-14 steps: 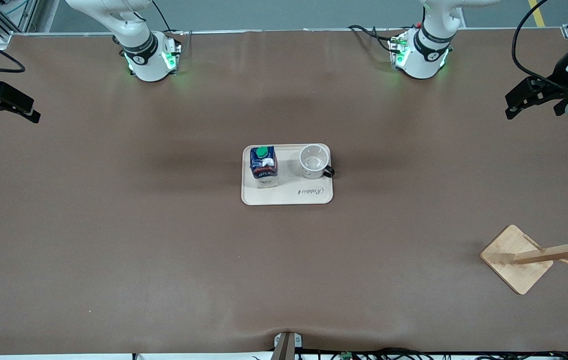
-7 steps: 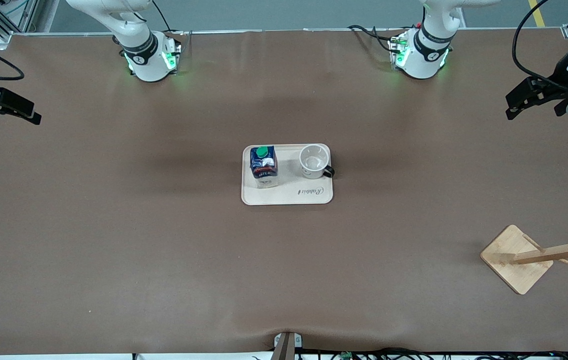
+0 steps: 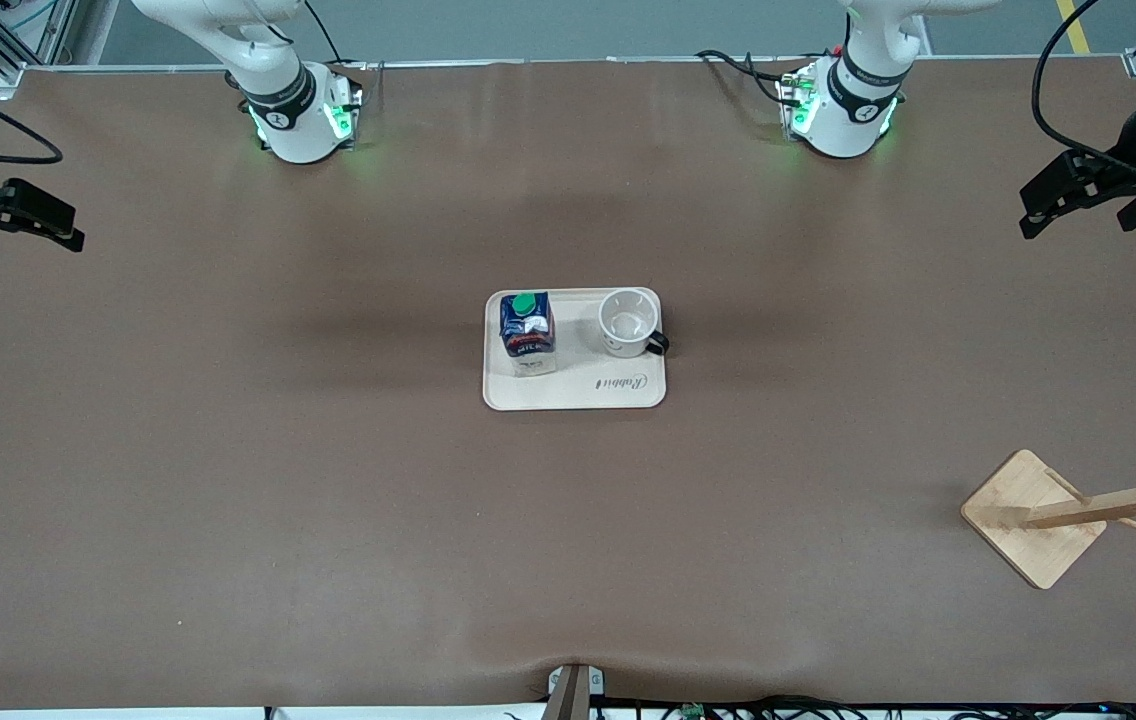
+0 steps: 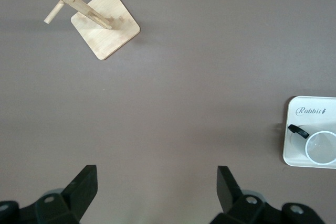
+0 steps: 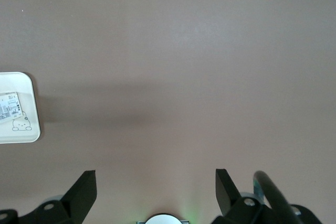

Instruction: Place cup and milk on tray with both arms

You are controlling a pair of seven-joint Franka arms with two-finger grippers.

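Note:
The cream tray [image 3: 574,395] lies at the middle of the table. On it stand the dark-blue milk [image 3: 526,335] with its green cap and, beside it toward the left arm's end, the white cup [image 3: 627,322] with its black handle. My left gripper [image 3: 1076,212] hangs open and empty over the left arm's end of the table, well away from the tray. My right gripper [image 3: 26,235] hangs open and empty over the right arm's end. The left wrist view shows the left gripper [image 4: 156,182], the cup [image 4: 321,148] and the tray [image 4: 294,153]. The right wrist view shows the right gripper [image 5: 155,182] and the tray's corner [image 5: 26,136].
A wooden rack [image 3: 1038,518] with a square base and pegs stands toward the left arm's end, nearer to the front camera than the tray; it also shows as the rack [image 4: 105,30] in the left wrist view. Both arm bases [image 3: 300,115] glow green along the table's back edge.
Both grippers have hardly moved and stay open. Tray, milk and cup have not moved.

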